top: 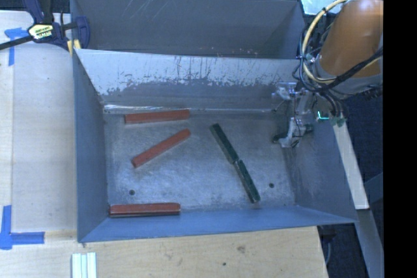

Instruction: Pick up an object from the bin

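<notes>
At the right side of the bin [195,68], close to where the sloping right wall meets the floor, the gripper [288,139] hangs over a bare patch of grey metal. It points down from a wrist wrapped in cables and an orange cover [352,29] in the upper right of the frame. From this angle I cannot tell whether the gripper is spread or closed.

Nearest to it is a long dark green strip [234,163], lying flat on the floor to the gripper's left. The strip runs on a slant from the middle of the bin toward the lower right, and its lower end stops just short of the front wall. A band of bare floor separates the strip from the gripper; they do not touch.

Three red-brown bars lie farther left, well apart from the gripper. The upper bar [156,117] rests along the foot of the back wall. The middle bar [161,148] lies tilted on the floor, its right end higher in the frame than its left. The lower bar [144,209] lies along the foot of the front wall, toward the lower left corner. None of the four pieces touches another.

Inside the right wall beside the gripper, only bare floor lies between it and the green strip. Both wall-side bars sit tight against sloping metal.
</notes>
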